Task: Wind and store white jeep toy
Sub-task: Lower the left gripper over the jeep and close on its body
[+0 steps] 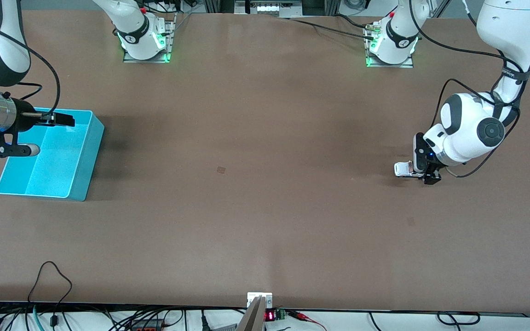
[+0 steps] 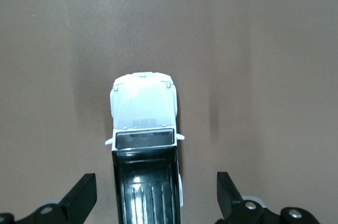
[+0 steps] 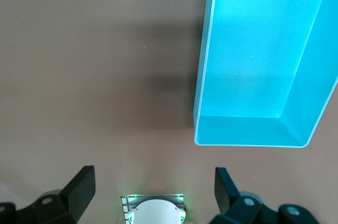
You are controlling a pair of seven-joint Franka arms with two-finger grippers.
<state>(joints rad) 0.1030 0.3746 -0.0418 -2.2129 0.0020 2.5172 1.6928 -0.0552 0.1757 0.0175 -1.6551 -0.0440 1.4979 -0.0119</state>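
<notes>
The white jeep toy (image 1: 403,169) stands on the brown table toward the left arm's end, white hood and black rear bed (image 2: 143,108) showing. My left gripper (image 1: 423,165) is low over it, open, its two fingers either side of the black rear (image 2: 156,189) with a gap on each side, touching nothing. At the right arm's end of the table sits the turquoise bin (image 1: 95,138), with nothing in it (image 3: 203,76). My right gripper (image 1: 44,134) hangs open over the bin, holding nothing (image 3: 155,187).
Both arm bases (image 1: 145,46) (image 1: 391,48) stand along the table edge farthest from the front camera. The right arm's base (image 3: 155,211) also shows in the right wrist view. Cables and a small display unit (image 1: 259,303) line the nearest edge.
</notes>
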